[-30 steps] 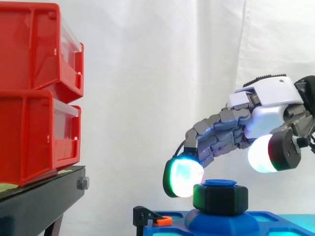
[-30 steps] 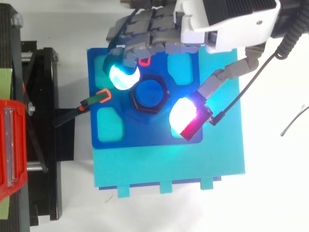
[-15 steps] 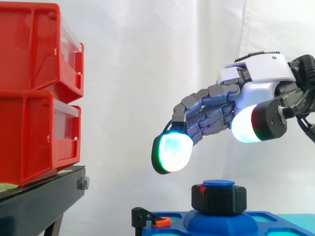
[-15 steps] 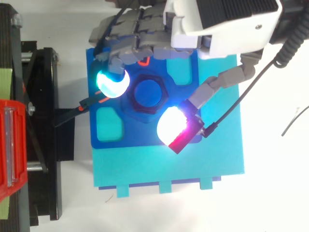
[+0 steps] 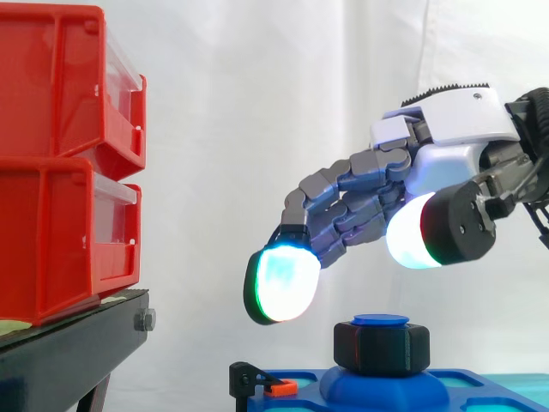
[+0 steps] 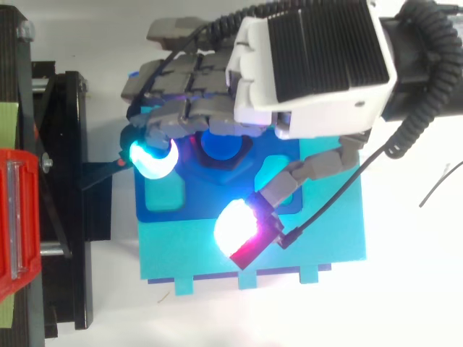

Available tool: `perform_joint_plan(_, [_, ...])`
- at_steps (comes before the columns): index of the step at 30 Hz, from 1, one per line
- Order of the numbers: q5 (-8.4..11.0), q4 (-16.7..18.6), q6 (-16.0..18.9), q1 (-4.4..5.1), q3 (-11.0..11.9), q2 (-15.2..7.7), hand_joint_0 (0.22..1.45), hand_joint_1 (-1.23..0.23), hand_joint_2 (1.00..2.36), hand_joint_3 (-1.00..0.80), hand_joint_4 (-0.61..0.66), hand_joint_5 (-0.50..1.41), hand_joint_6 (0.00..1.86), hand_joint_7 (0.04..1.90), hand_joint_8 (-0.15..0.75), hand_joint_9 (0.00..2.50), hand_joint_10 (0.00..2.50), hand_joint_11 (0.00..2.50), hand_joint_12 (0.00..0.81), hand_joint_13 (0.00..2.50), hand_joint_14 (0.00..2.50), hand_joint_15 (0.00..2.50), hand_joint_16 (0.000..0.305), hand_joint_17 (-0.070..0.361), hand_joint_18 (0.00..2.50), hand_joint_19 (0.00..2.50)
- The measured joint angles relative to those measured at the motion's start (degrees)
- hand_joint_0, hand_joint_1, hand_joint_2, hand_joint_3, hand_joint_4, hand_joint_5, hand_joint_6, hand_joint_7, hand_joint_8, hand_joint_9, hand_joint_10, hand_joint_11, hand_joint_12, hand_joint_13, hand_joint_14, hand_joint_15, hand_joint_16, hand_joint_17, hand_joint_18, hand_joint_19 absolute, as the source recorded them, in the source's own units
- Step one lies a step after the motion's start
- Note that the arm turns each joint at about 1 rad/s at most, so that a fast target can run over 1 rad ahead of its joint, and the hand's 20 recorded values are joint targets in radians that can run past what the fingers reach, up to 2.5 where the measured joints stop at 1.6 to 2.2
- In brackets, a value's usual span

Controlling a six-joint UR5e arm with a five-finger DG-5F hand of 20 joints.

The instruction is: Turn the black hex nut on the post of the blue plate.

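Note:
The black hex nut (image 5: 381, 348) sits on the blue post (image 5: 381, 320) of the blue plate (image 5: 463, 384). From above, the post's round blue top (image 6: 219, 144) and a sliver of the nut (image 6: 217, 162) peek out under the hand. My hand (image 5: 446, 167) hovers above the nut, clear of it, fingers relaxed and spread with nothing between them. One fingertip (image 5: 280, 286) glows cyan-green to the nut's left. The thumb's tip (image 5: 413, 232) glows white and red off the nut's near side. In the top view the hand (image 6: 311, 69) covers the far half of the plate (image 6: 217, 210).
Two stacked red bins (image 5: 64, 163) stand on a black stand (image 5: 69, 352) at the left. A small black and orange clip (image 5: 262, 382) sits at the plate's left edge. The plate lies on a cyan base (image 6: 311, 249).
The hand has risen off the nut and swung toward the left and the near edge of the plate. Its fingertips, earlier beside the nut, now hang higher.

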Motion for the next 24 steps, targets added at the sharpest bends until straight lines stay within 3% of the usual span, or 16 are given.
perform_joint_plan(5, [0.51, 0.0, 0.0, 0.56, -0.6, 0.0, 0.44, -0.55, 1.00, -0.50, 0.28, -0.18, 0.50, 0.90, 0.322, 0.33, 0.00, 0.00, 0.384, 0.33, 0.00, 0.00, 0.047, 0.106, 0.08, 0.12])
perform_joint_plan(10, [0.57, -0.1, -0.1, 0.72, -0.8, 0.0, 0.44, -0.72, 1.00, -0.50, 0.25, -0.20, 0.50, 0.90, 0.309, 0.31, 0.00, 0.00, 0.398, 0.29, 0.00, 0.00, 0.050, 0.112, 0.10, 0.08])
perform_joint_plan(15, [0.54, -0.7, -0.2, 0.70, -1.2, 0.0, 0.45, -0.79, 1.00, -0.50, 0.24, -0.20, 0.50, 0.89, 0.298, 0.30, 0.00, 0.00, 0.398, 0.28, 0.00, 0.00, 0.052, 0.116, 0.15, 0.06])
perform_joint_plan(24, [0.36, -0.4, -0.2, 0.47, -2.3, 0.0, 0.43, -0.66, 1.00, -0.50, 0.25, -0.20, 0.50, 0.88, 0.307, 0.29, 0.00, 0.00, 0.409, 0.26, 0.00, 0.00, 0.054, 0.121, 0.15, 0.08])
